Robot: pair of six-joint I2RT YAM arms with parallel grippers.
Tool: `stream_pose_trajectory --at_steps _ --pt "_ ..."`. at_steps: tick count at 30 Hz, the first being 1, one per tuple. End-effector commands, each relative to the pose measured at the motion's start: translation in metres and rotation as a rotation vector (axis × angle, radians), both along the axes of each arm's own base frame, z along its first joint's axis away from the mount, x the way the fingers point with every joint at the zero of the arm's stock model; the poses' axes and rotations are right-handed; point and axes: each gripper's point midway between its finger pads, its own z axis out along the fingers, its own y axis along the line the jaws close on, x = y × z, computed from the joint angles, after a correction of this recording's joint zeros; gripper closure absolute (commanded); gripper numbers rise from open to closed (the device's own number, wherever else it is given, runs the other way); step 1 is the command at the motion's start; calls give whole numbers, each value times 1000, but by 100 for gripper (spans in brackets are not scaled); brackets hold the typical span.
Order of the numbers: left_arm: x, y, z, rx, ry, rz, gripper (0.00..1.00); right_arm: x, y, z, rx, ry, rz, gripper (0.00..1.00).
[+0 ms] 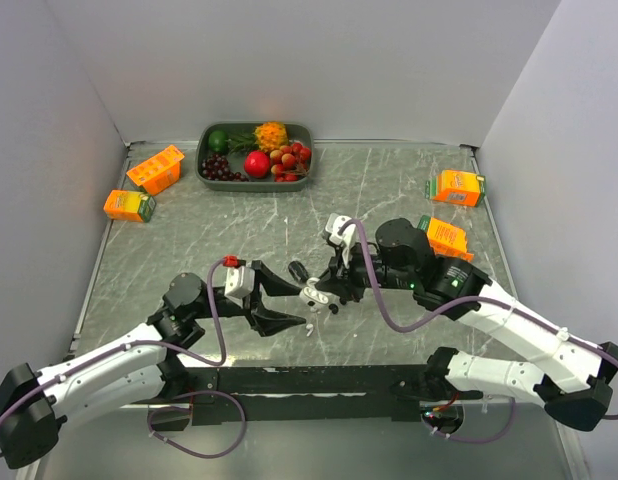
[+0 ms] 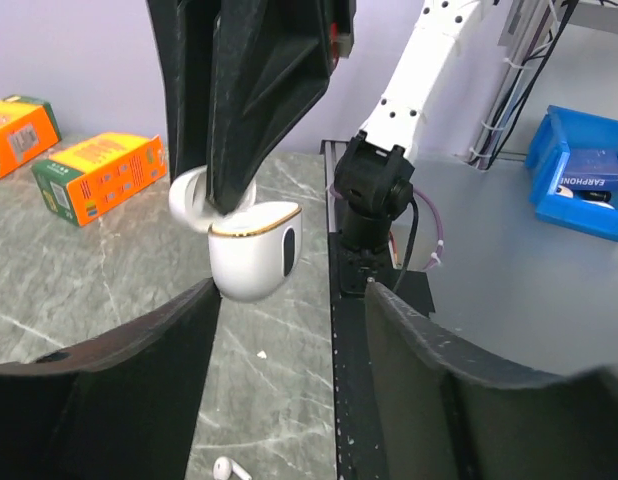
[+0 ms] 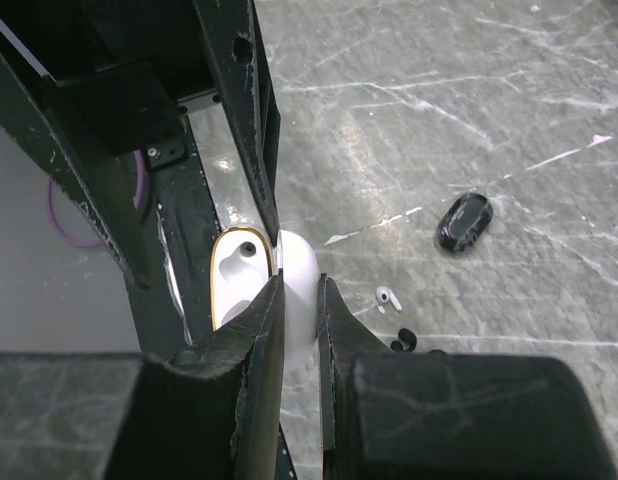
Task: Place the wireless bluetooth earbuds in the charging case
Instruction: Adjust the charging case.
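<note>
Left wrist view: left gripper (image 2: 292,300) stands parted, nothing between its fingers (image 2: 109,400). One white earbud (image 2: 226,467) lies on the table (image 2: 89,280) at the lower frame edge, just beneath that gripper, the nearer arm. Beyond, mid-frame, right gripper (image 3: 299,290) clamps the open charging case (image 2: 254,250) aloft.

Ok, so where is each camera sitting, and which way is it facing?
Top external: above and behind the arm bases, looking down at the table toward the fruit tray; both arms show.
Left wrist: on the left arm, facing the charging case in the right gripper; its own open jaws frame it.
Right wrist: on the right arm, looking down along its jaws, shut on the case, at the tabletop.
Shared: both wrist views show the case and a white earbud.
</note>
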Motion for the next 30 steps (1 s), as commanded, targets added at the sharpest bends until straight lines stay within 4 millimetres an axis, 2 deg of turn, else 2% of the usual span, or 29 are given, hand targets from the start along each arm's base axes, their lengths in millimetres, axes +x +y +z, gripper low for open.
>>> stream_pose_trajectory --at_steps 1,10,15,30 --pt "-3 -3 17 -51 -70 -40 37 0 15 15 70 -15 37 100" --pt "13 -5 13 -32 -56 39 42 -3 20 14 65 -3 64 100" --pt "11 -7 19 -41 -49 24 47 -1 23 10 56 4 63 100" --pt "10 -15 9 -9 16 -21 64 2 26 12 51 -3 60 100"
